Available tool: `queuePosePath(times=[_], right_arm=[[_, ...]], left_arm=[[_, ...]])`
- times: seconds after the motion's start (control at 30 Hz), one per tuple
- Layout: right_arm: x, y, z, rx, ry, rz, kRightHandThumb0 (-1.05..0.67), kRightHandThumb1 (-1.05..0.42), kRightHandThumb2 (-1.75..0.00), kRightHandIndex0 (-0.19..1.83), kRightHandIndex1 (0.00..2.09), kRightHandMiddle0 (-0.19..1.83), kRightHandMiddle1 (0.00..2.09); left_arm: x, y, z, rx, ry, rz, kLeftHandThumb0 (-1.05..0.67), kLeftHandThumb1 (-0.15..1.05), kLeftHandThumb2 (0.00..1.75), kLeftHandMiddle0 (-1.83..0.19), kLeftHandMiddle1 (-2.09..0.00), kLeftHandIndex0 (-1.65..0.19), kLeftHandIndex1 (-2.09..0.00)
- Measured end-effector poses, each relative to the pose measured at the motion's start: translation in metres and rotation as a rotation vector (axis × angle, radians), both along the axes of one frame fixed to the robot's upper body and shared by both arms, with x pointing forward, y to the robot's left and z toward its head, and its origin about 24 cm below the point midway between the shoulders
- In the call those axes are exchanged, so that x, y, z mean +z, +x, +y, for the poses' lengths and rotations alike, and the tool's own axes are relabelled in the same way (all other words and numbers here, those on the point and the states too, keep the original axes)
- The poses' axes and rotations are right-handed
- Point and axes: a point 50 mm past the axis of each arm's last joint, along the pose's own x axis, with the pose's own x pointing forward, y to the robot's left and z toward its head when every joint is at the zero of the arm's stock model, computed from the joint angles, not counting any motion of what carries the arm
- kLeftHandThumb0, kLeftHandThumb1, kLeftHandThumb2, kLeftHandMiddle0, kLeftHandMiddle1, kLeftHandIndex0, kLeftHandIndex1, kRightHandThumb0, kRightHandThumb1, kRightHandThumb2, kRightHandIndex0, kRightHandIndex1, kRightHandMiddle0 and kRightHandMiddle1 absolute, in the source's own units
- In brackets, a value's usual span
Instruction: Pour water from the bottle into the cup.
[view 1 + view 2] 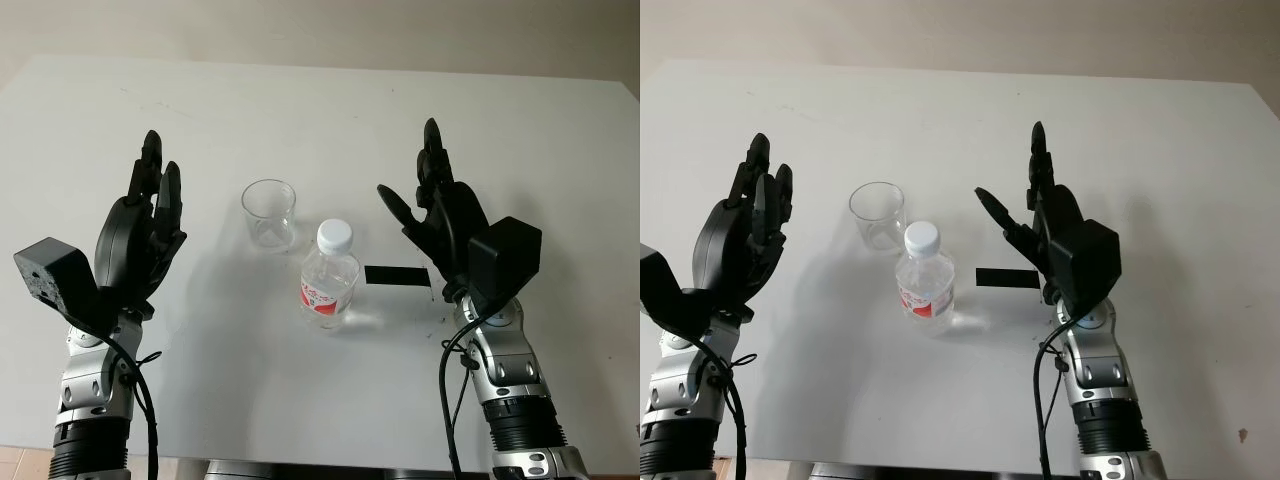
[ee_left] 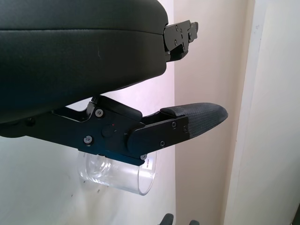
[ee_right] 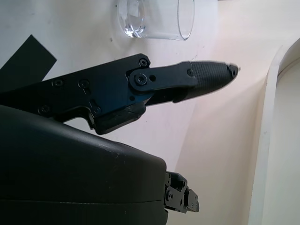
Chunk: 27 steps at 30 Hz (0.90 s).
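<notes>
1. Eye views: the left hand (image 1: 140, 235) is raised at the frame's left, palm inward, fingers (image 1: 160, 190) released and pointing up. The right hand (image 1: 445, 220) stands upright at the right, released too. On the white desk (image 1: 320, 110), the capped bottle (image 1: 330, 275) stands at centre, with the cup (image 1: 269, 214) just beside it at its upper left and black tape (image 1: 396, 275) to its right.
2. Left wrist view: the cup (image 2: 117, 171) sits at lower centre, beyond the hand.
3. Right wrist view: the cup (image 3: 157, 18) lies at the top edge.

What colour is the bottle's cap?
White; the bottle cap shows best in the left eye view.
</notes>
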Motion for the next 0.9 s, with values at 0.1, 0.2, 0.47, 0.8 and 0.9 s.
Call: queuePosePath(times=[0.1,0.2,0.47,0.8,0.9], right_arm=[[0.0,0.0,0.001,0.013,0.009,0.005,-0.77,-1.05,-0.43,-0.19,0.0,-0.19,0.0],[-0.001,0.0,0.001,0.045,-0.005,0.008,-0.79,-1.05,-0.44,-0.19,0.0,-0.19,0.0],[-0.005,-0.005,-0.018,0.284,0.037,0.039,-0.91,-0.98,-0.08,-0.19,0.0,-0.19,0.01],[0.01,-0.019,-0.047,0.529,-0.126,0.057,-1.03,-0.93,-0.05,-0.18,0.01,-0.15,0.03],[0.012,-0.022,-0.047,0.595,-0.169,0.066,-1.03,-0.89,-0.04,-0.19,0.0,-0.18,0.02]], left_arm=[[-0.002,-0.002,0.001,0.004,0.0,0.007,-0.71,1.05,0.64,0.19,0.0,0.19,0.0],[-0.003,-0.003,0.001,0.002,-0.002,0.014,-0.71,1.05,0.64,0.19,0.0,0.19,0.0],[-0.004,0.0,0.0,0.004,-0.006,0.02,-0.71,1.05,0.64,0.19,0.0,0.19,0.0],[-0.003,0.001,0.0,0.008,-0.002,0.019,-0.68,1.05,0.67,0.19,0.0,0.19,0.0],[-0.003,0.001,0.0,0.006,-0.001,0.019,-0.68,1.05,0.66,0.19,0.0,0.19,0.0]])
